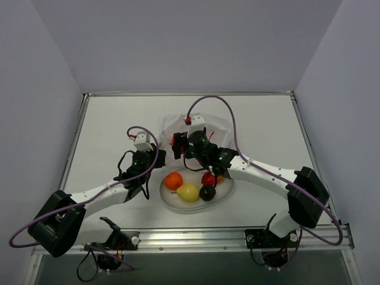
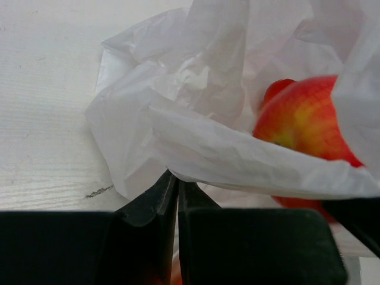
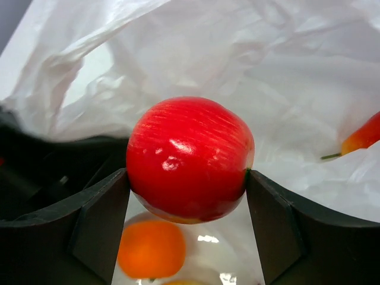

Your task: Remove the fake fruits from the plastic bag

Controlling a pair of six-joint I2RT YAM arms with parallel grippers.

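The crinkled white plastic bag (image 1: 205, 126) lies behind the white oval plate (image 1: 224, 194). My right gripper (image 1: 177, 143) is shut on a round red fruit (image 3: 190, 157), held in the air above the plate's near-bag edge. My left gripper (image 2: 174, 178) is shut, pinching the bag's edge (image 2: 196, 142) at its left side (image 1: 153, 155). A red-orange fruit (image 2: 303, 119) lies inside the bag; it also shows in the right wrist view (image 3: 365, 135). On the plate are an orange (image 1: 173, 180), a yellow pear (image 1: 188, 192), a dark plum (image 1: 207, 193) and a small red fruit (image 1: 208, 179).
The plate (image 3: 225, 261) with the orange (image 3: 151, 249) lies below and in front of the held fruit. Both arms reach in from the near edge and meet at the bag. Grey walls surround the white table (image 1: 113, 130) on three sides.
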